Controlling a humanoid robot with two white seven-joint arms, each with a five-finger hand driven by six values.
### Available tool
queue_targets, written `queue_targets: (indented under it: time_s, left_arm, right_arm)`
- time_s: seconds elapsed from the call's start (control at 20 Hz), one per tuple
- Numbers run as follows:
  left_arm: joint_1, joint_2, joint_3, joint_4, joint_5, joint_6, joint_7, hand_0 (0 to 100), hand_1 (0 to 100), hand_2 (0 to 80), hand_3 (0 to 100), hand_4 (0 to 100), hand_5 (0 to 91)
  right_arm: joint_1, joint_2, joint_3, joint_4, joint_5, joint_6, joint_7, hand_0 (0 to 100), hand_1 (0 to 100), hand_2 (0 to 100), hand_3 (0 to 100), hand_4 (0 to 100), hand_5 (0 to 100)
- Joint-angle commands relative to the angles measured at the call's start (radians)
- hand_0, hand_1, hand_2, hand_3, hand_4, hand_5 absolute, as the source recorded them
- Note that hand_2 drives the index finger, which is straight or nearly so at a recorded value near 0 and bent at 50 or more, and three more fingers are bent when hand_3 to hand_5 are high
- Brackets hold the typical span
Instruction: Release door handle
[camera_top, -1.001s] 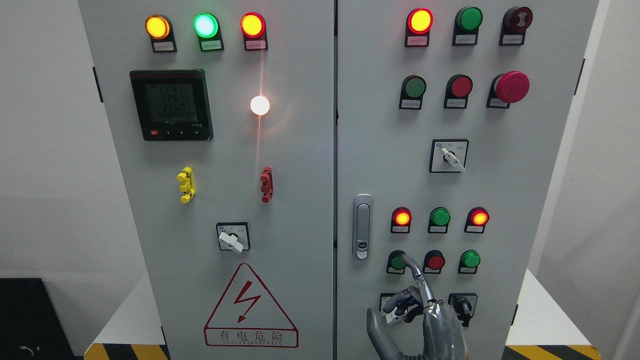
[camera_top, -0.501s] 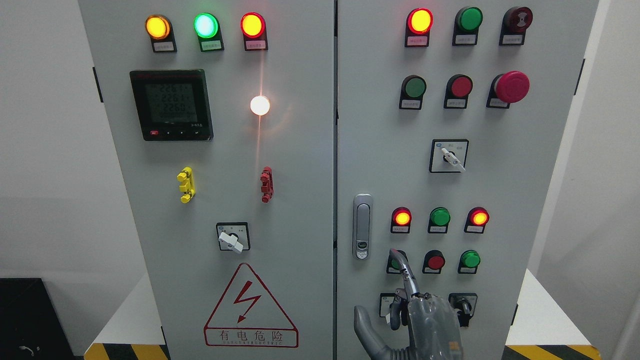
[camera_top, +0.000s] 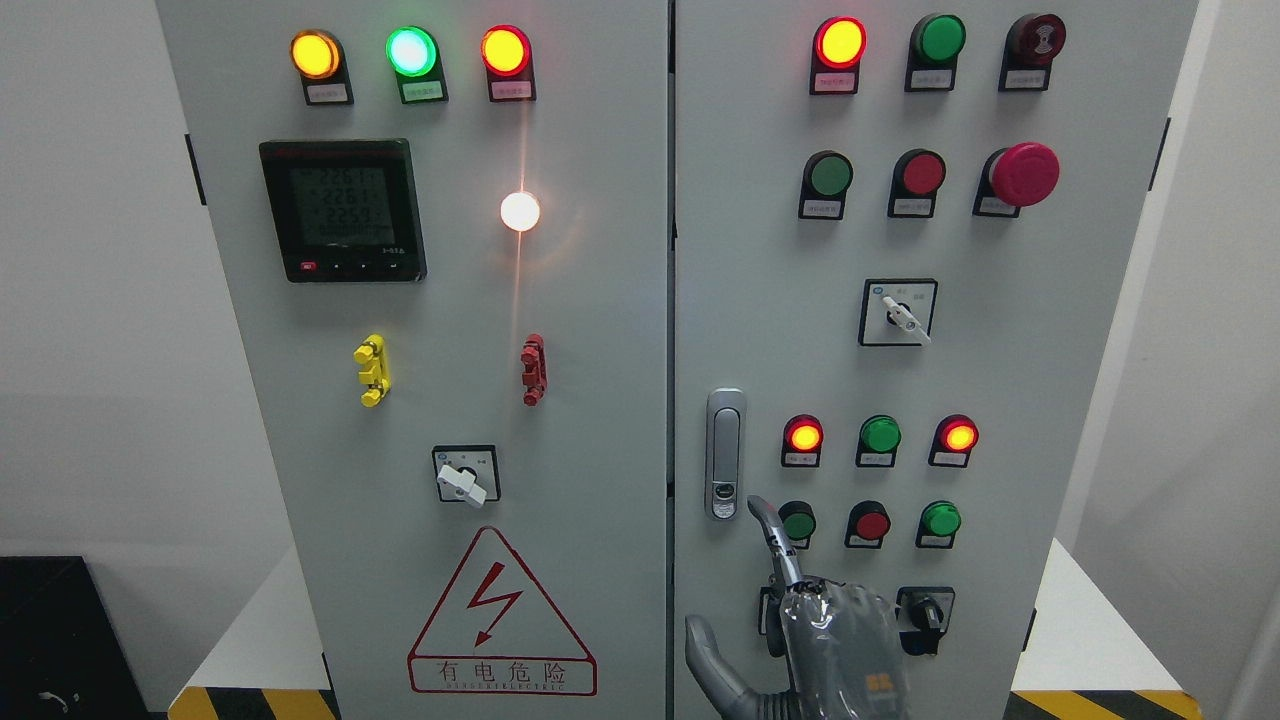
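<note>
The silver door handle (camera_top: 725, 440) stands upright on the left edge of the cabinet's right door (camera_top: 760, 250), with its round lock piece at the lower end. My right hand (camera_top: 735, 570) comes up from the bottom edge just below and right of it. The index finger (camera_top: 772, 540) is stretched up, its tip close to the handle's lower right corner, and I cannot tell whether they touch. The thumb (camera_top: 705, 650) is spread out to the left, the other fingers are curled, and the hand holds nothing. My left arm is out of view.
Round red and green buttons (camera_top: 870, 522) sit right of the finger, and a black rotary switch (camera_top: 922, 612) is beside the hand. The left door (camera_top: 600, 400) carries a meter, lamps, a selector switch and a red warning triangle (camera_top: 500, 620). White walls flank the cabinet.
My right hand has moved left and slightly up, taking the index fingertip from over the green button to beside the handle's lower end. The curled fingers have tucked in closer.
</note>
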Motion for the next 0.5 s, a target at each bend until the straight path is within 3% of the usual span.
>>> queue_targets:
  time_s: [0.0,0.45]
  left_arm:
    - [0.018,0.000,0.000,0.000,0.000,0.000,0.000,12,56,0.0,0,0,0.0]
    - [0.018,0.000,0.000,0.000,0.000,0.000,0.000,12,56,0.0,0,0,0.0]
  right_arm:
    - [-0.030,0.000,0.010,0.032,0.079,0.002,0.003,36,32,1,100,100,100]
    - [-0.045,0.000,0.009,0.049,0.210,0.006,0.005,36,31,0,100,100,100]
